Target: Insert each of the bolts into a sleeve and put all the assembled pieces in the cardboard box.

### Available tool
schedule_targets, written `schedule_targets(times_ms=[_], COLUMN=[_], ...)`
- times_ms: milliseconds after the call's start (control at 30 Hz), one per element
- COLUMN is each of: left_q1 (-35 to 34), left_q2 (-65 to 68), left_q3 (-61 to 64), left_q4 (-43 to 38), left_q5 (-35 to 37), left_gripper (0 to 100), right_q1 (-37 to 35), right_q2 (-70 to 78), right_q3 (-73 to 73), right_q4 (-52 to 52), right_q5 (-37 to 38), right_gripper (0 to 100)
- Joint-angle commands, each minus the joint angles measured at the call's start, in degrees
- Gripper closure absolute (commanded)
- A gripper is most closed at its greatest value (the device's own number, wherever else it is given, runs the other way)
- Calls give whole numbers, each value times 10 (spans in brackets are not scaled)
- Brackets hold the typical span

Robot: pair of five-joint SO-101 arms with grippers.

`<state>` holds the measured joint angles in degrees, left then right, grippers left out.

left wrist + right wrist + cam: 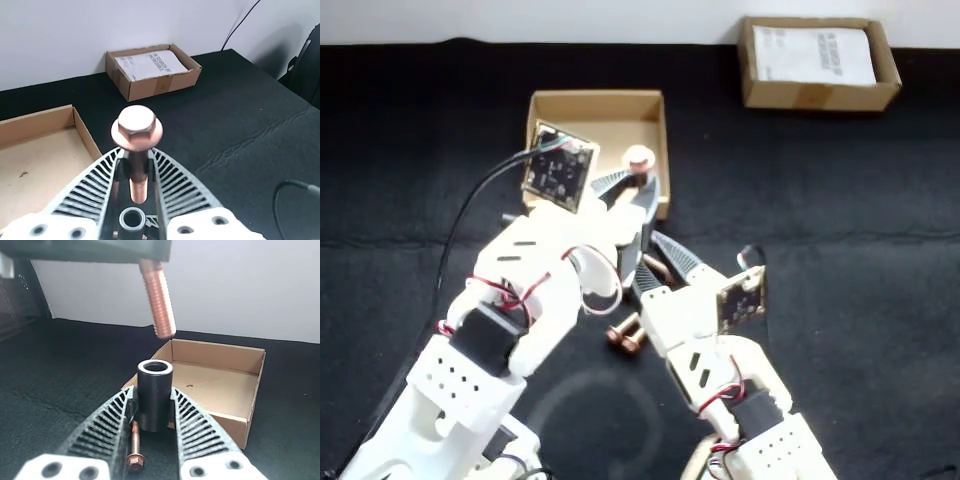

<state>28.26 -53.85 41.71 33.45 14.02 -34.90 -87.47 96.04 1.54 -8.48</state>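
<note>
Left wrist view: left pincer [136, 151] clenched on a copper bolt [137, 134]. It grips the shank just under the hex flange head, and the head sticks out past the fingertips.

Right wrist view: right pincer [153, 390] clamped round a black sleeve [155, 397], upright, open bore up. The bolt's threaded end [159, 300] hangs tilted just above the bore, slightly off-centre, w/ a gap between them, so not in yet. A loose bolt [134, 447] lies on the desk [840, 250] (black cloth) below the right pincer, btw its fingers, head towards the cam.

High view: both pincers meet by the near edge of the open cardboard box [595, 100]. The held bolt's head is over the box's near corner on the right arm's side. Copper-coloured pieces [625, 333] lie on the desk just beside the right arm's wrist, two bolts side by side. Well apart, at the far desk edge by the white wall [620, 15], sits a second cardboard box [820, 97] w/ a printed sheet [815, 52] inside.
</note>
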Motion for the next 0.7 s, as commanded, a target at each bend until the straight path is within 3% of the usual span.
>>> schedule_targets(times_ms=[0,467,667], left_q1=[3,0,4], left_q2=[1,2,2], left_q3=[-12,25,27], left_q4=[0,-3,2], left_q5=[-6,-10,-10], left_gripper=[991,991,991], right_q1=[-1,-1,-1], right_q2=[-8,-8,-8], right_q3=[76,75,75], right_q4=[-12,-12,-12], right_q5=[-4,-2,36], right_gripper=[991,991,991])
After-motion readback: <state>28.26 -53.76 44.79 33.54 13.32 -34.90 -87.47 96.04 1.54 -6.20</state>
